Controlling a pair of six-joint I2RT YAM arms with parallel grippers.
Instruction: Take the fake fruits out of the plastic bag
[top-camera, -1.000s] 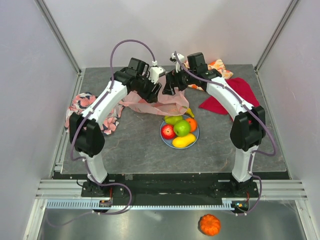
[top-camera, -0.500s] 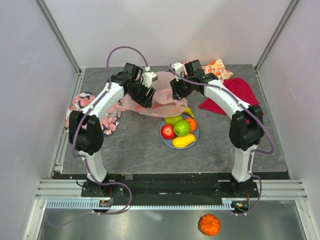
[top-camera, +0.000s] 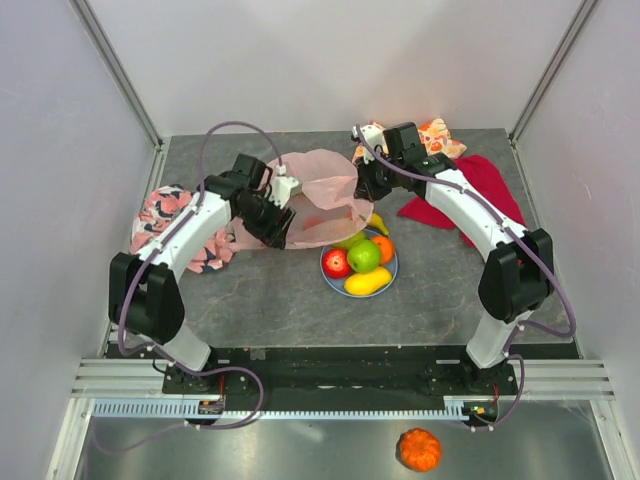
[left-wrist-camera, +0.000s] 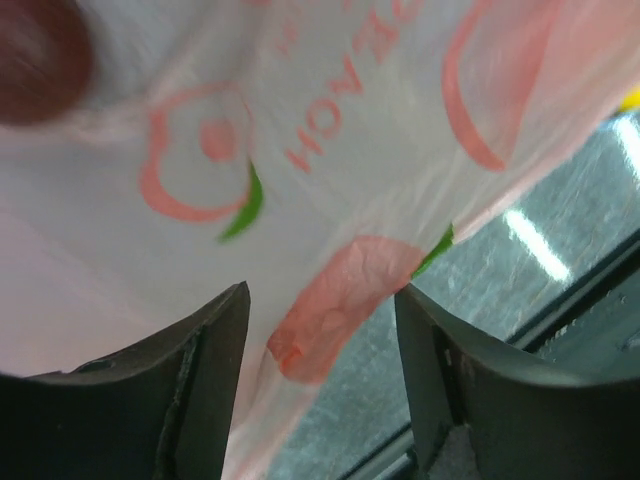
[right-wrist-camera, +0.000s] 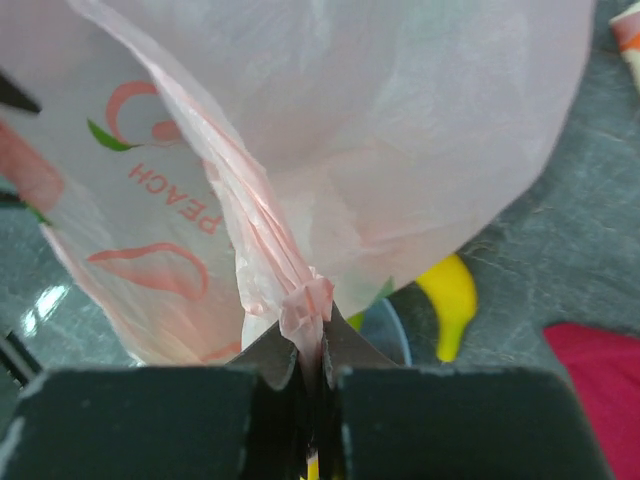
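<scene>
Bag: our thin translucent pink plastic bag (top-camera: 318, 195) spans between both pincers.
Right pincer (right-wrist-camera: 318, 345): clamped on its gathered fold.
Left pincer (left-wrist-camera: 320, 300): wide, film loose between.
Dark round fruit (left-wrist-camera: 40, 55): inside, we judge nearer left arm.

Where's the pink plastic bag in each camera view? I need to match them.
Top external: thin translucent pink plastic bag at table's back centre, between the arms.
Left wrist: fills the upper frame.
Right wrist: fills the upper frame, a fold pinched in the right gripper.
Shared landmark: yellow plastic banana beside the bag, top and right wrist views.
</scene>
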